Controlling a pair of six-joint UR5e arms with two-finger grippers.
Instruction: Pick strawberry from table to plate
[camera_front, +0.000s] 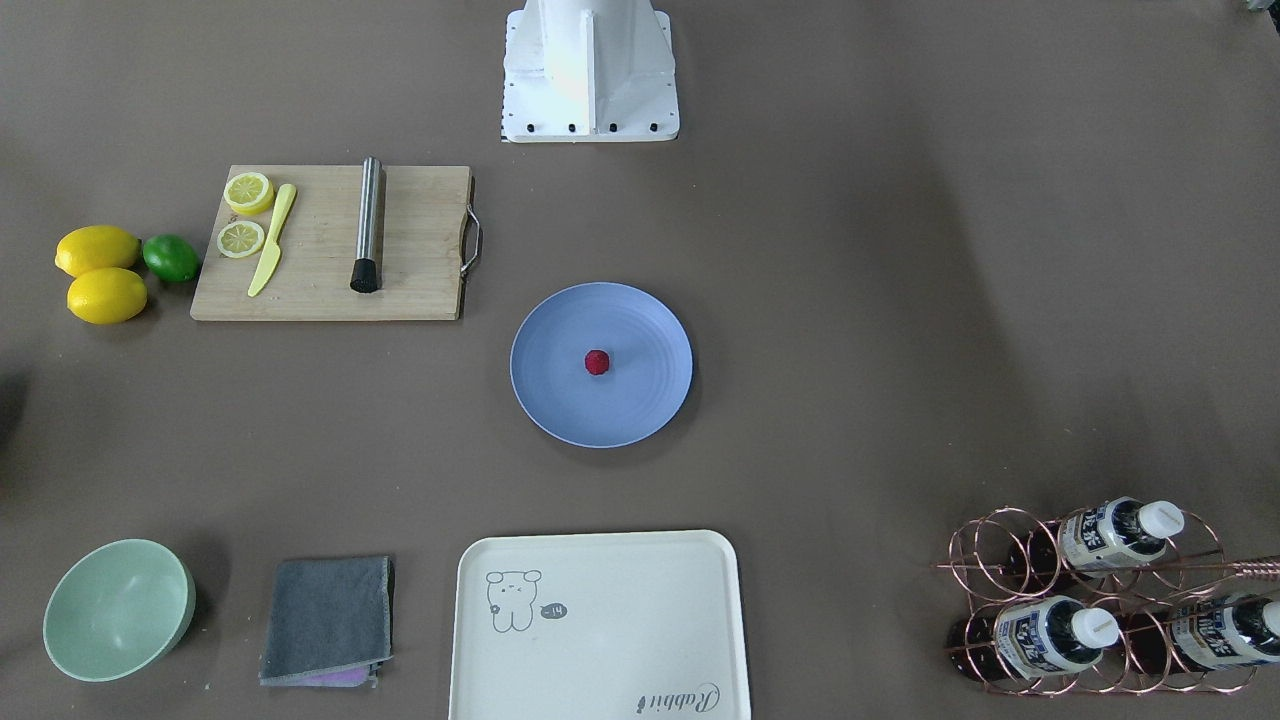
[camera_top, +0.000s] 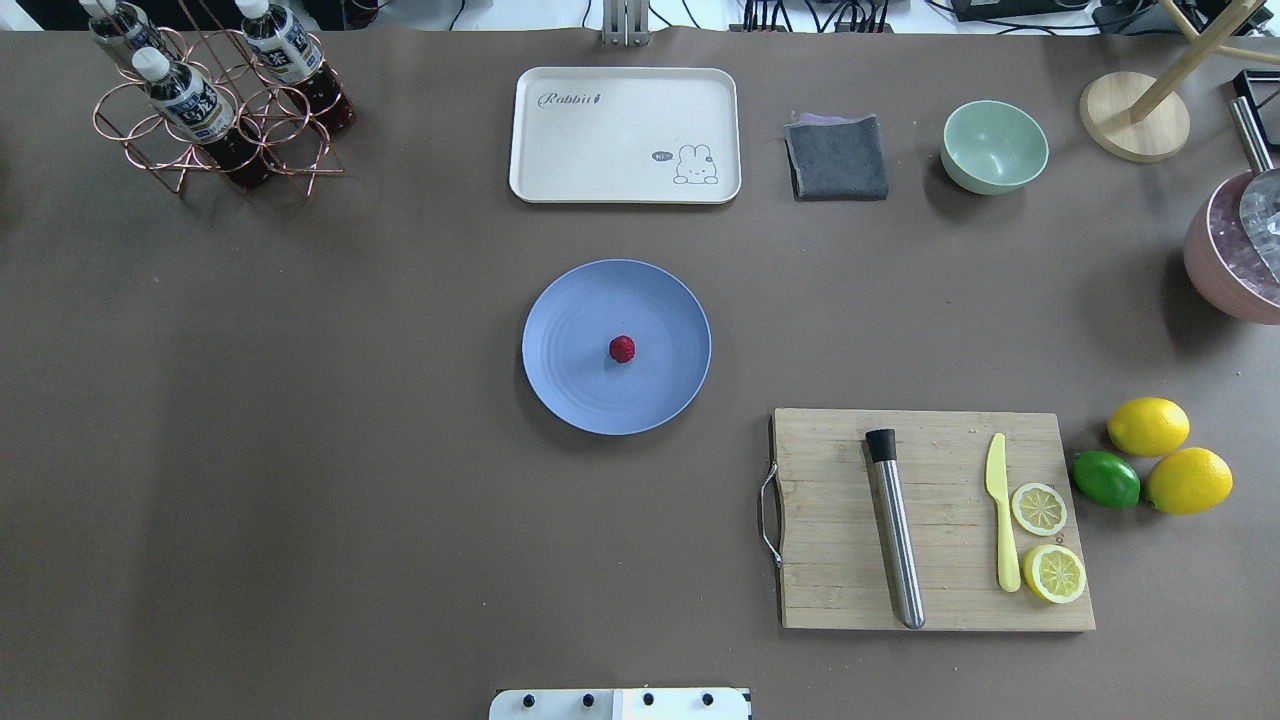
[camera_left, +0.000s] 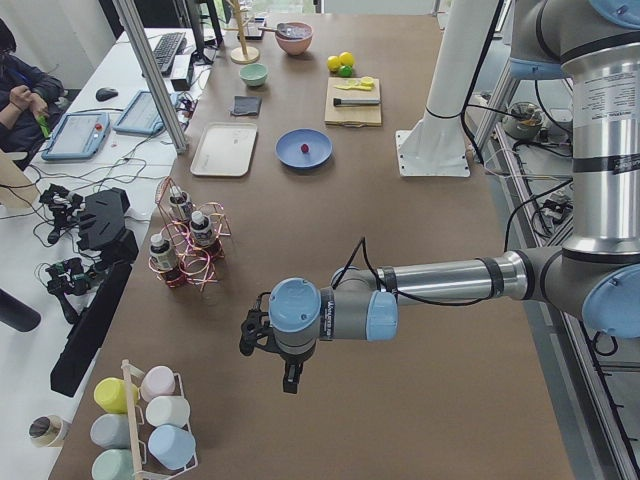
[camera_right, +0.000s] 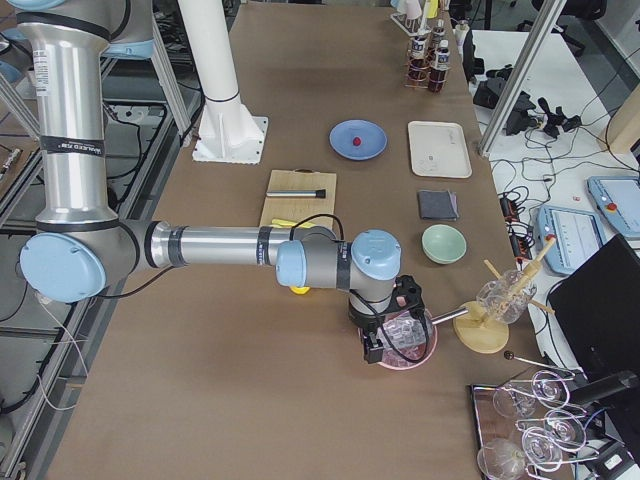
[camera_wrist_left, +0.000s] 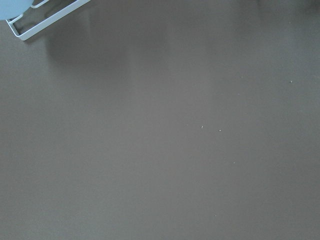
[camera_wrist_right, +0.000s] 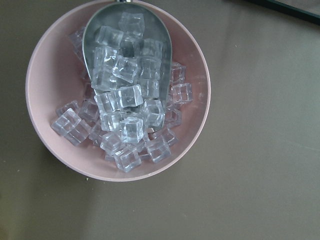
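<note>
The strawberry (camera_front: 597, 362) (camera_top: 622, 348), a tiny deep-red berry, lies in the middle of the round blue plate (camera_front: 640, 405) (camera_top: 575, 385) at the centre of the brownish-grey table (camera_front: 900, 300). Neither gripper is near it. My left gripper (camera_left: 289, 378) hangs over bare table far off at the left end, seen only in the exterior left view. My right gripper (camera_right: 373, 350) hovers over a pink bowl of ice cubes (camera_wrist_right: 117, 100) at the right end. Both are open, and neither wrist view shows fingers.
A wooden cutting board (camera_top: 935, 520) holds a steel muddler, a yellow knife and lemon slices. Two lemons and a lime (camera_top: 1105, 478) lie beside it. A cream tray (camera_top: 625, 135), grey cloth (camera_top: 837, 157), mint bowl (camera_top: 994, 146) and copper bottle rack (camera_top: 215, 105) line the far edge.
</note>
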